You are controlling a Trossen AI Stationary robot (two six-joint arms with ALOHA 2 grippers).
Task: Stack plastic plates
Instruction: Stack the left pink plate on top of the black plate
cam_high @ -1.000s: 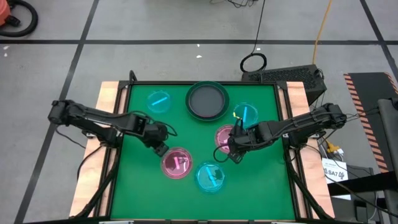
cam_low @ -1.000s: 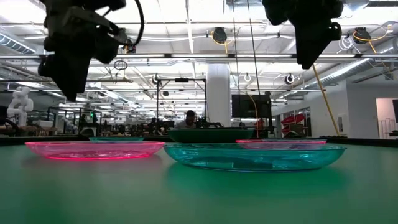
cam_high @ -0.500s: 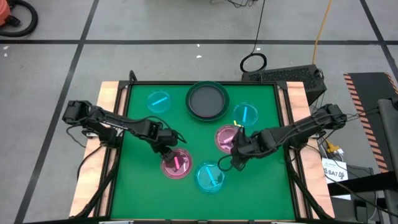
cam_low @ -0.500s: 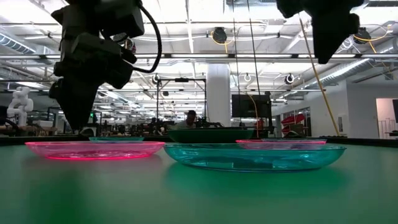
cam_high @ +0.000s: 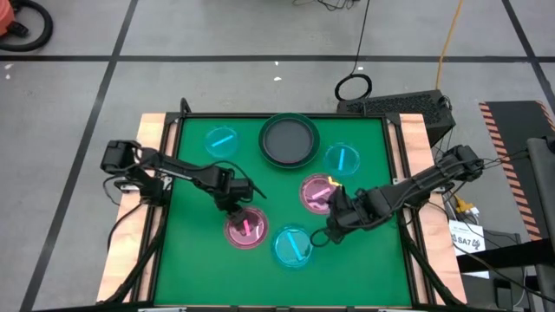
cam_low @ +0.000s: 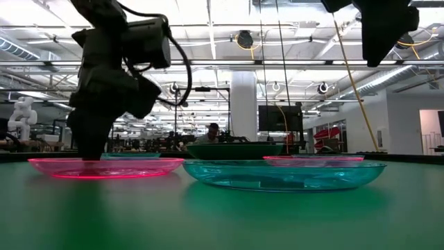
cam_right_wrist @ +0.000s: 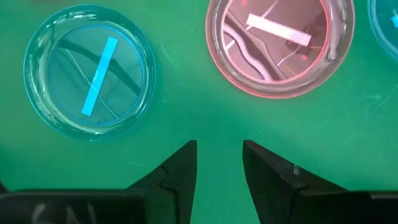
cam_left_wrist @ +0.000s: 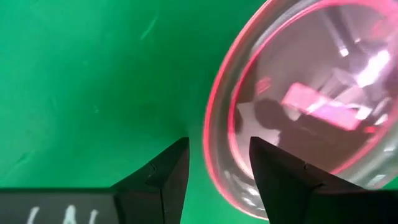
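Six plates lie flat on the green table. Two are translucent pink, one near the left gripper (cam_high: 245, 228) (cam_left_wrist: 311, 106) and one farther right (cam_high: 319, 192) (cam_right_wrist: 280, 46). Three are translucent cyan (cam_high: 293, 246) (cam_right_wrist: 90, 71) (cam_high: 222, 141) (cam_high: 342, 159), and a dark green-grey one (cam_high: 289, 140) sits at the far side. My left gripper (cam_high: 235, 210) (cam_left_wrist: 217, 168) (cam_low: 87, 149) is open and low at the near pink plate. My right gripper (cam_high: 334, 227) (cam_right_wrist: 217, 155) is open, raised above bare table between a cyan and a pink plate. My left gripper comes from above, pointing down, at the far-left rim (cam_left_wrist: 214, 149) of the near pink plate. One finger (cam_left_wrist: 280, 174) stands over the inside and the other (cam_left_wrist: 165, 177) outside the rim. Whether either finger touches the plate, I cannot tell. The plate lies flat on the table.
Wooden strips (cam_high: 154, 130) border the green mat on both sides. Bare mat lies along the near edge and at the left (cam_high: 186, 260). A black box (cam_high: 399, 106) and cables sit beyond the far right corner. Workshop room behind the table in the low view.
My left gripper has moved toward the table's right and come down to the near pink plate's far-left rim. My right gripper has moved toward the near edge, off the right pink plate, to the gap beside the near cyan plate. No plate has moved.
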